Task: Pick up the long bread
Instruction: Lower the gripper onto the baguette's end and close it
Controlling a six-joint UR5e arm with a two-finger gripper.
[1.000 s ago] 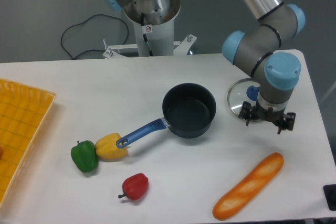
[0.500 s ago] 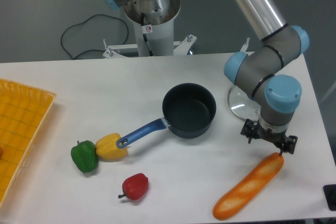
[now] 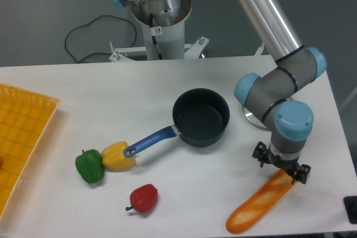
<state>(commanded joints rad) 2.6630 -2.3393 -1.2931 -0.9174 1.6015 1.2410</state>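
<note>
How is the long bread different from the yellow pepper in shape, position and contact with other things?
The long bread is long and thin; the yellow pepper is short and lumpy. The bread lies at the front right with the gripper over its upper end; the pepper lies front left, against the green pepper and the pan's blue handle. Both lie on the white table.

Arm bent downward, gripper (image 3: 281,166) pointing down (jaws' gap unclear)

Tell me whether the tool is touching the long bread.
Cannot tell. In the camera view the tool overlaps the long bread at its upper end, hiding any contact or gap.
</note>
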